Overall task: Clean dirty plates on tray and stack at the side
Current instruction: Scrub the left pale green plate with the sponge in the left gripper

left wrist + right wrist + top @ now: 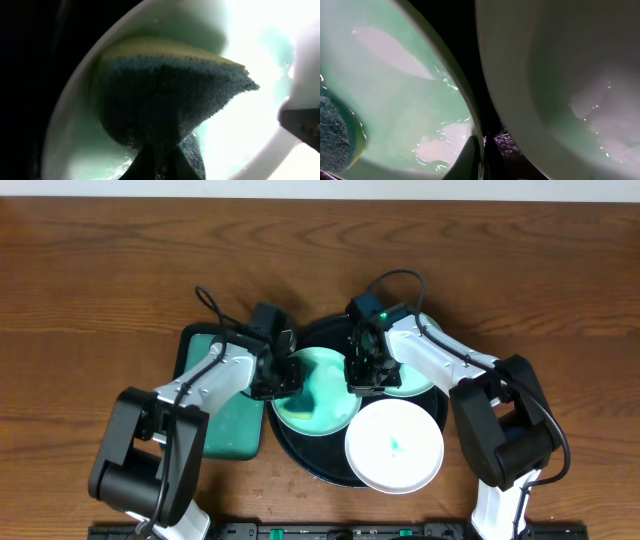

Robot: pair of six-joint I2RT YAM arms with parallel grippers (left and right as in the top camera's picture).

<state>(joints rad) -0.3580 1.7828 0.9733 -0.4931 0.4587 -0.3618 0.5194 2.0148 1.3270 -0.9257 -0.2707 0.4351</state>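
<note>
Left tool (283, 372) clamped on rough dark sponge (170, 95), pressed to glossy round mint plate (320, 398); right tool (365, 375) pinches plate's thin rim at 3 o'clock.

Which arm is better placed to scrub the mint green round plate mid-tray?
Left. The left gripper holds a yellow-backed dark sponge against the mint green round plate; the right gripper pinches its rim.
</note>
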